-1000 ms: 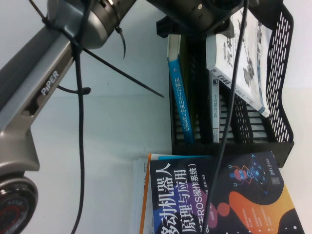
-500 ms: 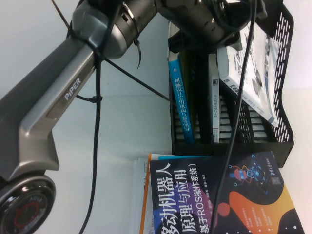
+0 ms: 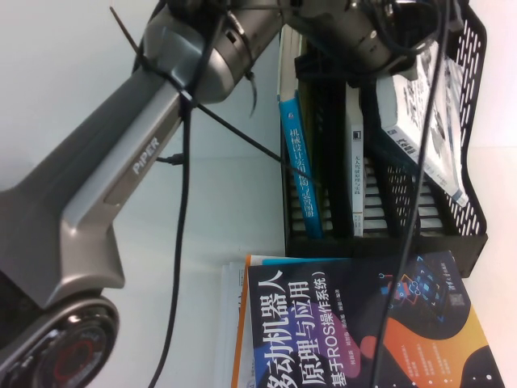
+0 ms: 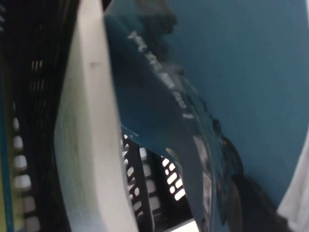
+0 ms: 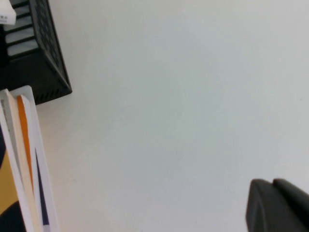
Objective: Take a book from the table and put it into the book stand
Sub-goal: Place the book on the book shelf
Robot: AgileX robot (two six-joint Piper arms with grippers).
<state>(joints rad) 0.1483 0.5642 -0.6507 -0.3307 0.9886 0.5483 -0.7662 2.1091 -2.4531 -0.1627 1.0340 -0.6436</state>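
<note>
Reaching across from the left in the high view, the grey left Piper arm (image 3: 121, 178), its left gripper (image 3: 367, 36) above the far end of the black plastic book stand with perforated sides (image 3: 472, 162). That gripper's jaws are closed on a book. Held by the left gripper at the stand's right-hand slot, the large white-covered paperback book with bold black title (image 3: 424, 121), tilted toward the right wall, its upper end in the gripper. Seen close in the left wrist view: the same book's dark teal back cover (image 4: 231, 87) and pale page edge (image 4: 91, 145), the stand's slotted black wall behind. Upright in the left-hand slot, a blue-spined book (image 3: 300, 166); in the middle slot, a thin white-spined volume (image 3: 356, 174). Lying flat on the plain matte white table (image 3: 218, 202), just in front of the stand, a dark book with white title and orange graphics (image 3: 355, 323), stacked on other books. In the right wrist view, the right gripper (image 5: 275, 205) over bare tabletop, only a dark fingertip showing at the corner, jaw state unclear.
</note>
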